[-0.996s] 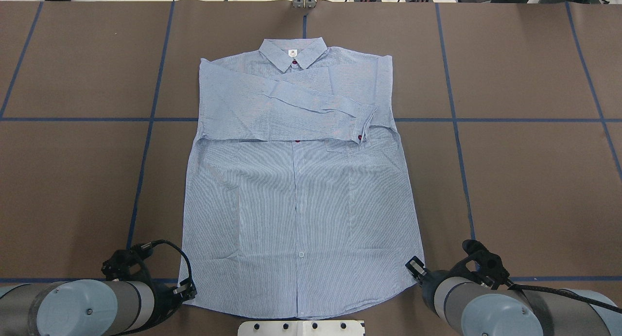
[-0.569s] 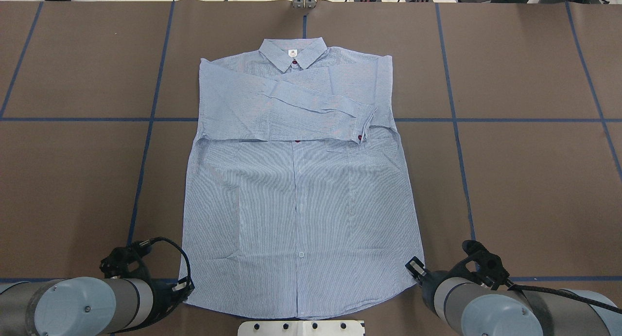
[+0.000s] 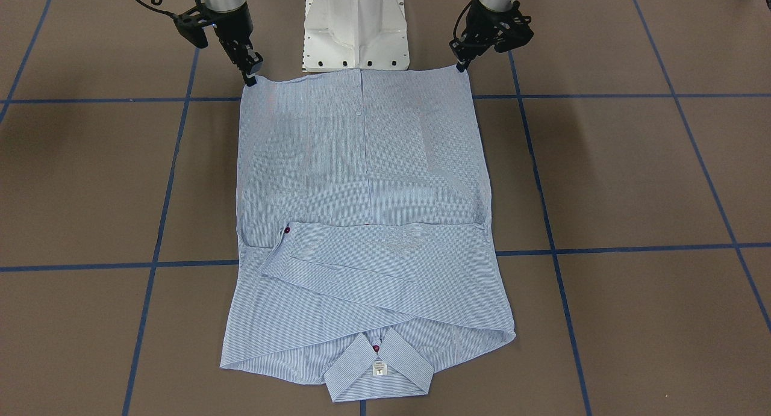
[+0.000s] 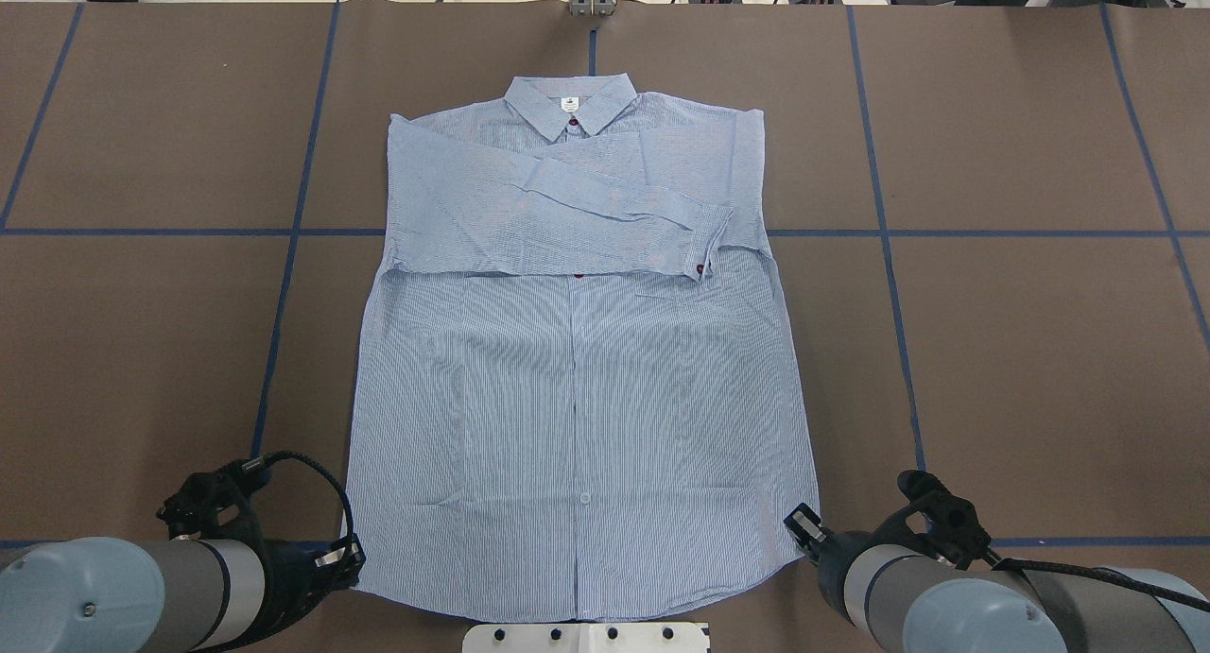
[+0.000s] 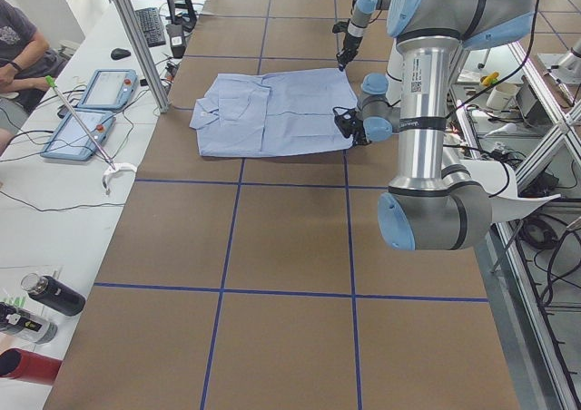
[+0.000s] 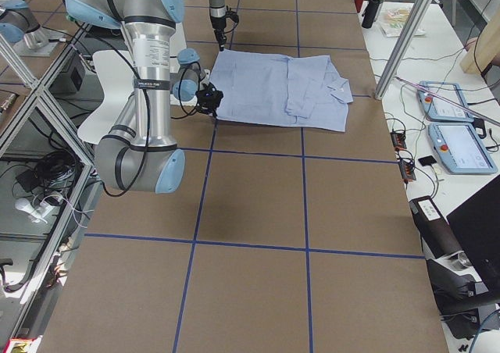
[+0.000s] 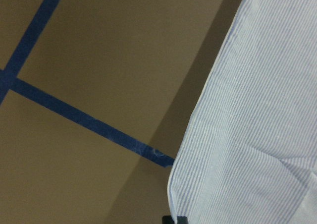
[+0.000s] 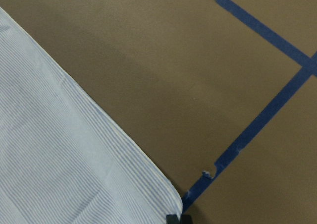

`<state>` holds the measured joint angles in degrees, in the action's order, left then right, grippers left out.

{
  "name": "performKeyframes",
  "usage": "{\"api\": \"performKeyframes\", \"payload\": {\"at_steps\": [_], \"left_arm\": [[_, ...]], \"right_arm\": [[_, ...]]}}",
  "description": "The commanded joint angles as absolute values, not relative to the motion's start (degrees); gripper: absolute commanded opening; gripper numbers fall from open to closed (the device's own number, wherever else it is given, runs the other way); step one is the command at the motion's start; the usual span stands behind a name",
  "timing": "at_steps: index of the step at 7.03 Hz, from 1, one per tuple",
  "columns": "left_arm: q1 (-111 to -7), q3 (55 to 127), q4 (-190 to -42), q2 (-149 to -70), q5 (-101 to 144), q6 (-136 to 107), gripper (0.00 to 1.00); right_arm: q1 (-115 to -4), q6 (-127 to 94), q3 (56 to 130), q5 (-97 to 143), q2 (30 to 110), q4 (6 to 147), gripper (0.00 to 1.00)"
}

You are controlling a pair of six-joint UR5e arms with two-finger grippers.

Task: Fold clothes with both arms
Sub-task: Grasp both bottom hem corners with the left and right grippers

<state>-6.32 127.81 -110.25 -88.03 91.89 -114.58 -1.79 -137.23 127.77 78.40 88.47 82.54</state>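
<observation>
Left gripper [image 3: 461,64] and right gripper [image 3: 250,77] are seen clamped on hem corners of the shirt [image 3: 361,163]; one thin corner could be lost if raised unevenly.

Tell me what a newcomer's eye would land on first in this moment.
The light blue-and-white striped button-up shirt lies flat in the middle of the brown table with blue tape grid, its sleeves folded across the chest. The black left end effector and black right end effector sit at the two hem corners nearest the robot, one at each.
</observation>
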Motion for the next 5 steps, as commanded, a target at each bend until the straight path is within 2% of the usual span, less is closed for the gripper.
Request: {"api": "performKeyframes", "payload": {"at_steps": [1, 5], "left_arm": [[-6.68, 131.38, -109.86, -87.53, 92.63, -114.34, 0.00], [-24.37, 132.01, -110.21, -91.23, 101.02, -112.25, 0.00]], "right_arm": [[-1.76, -137.29, 131.03, 78.40, 88.33, 85.92, 0.00], [-9.29, -138.68, 134.56, 78.14, 87.37, 87.98, 0.00]]}}
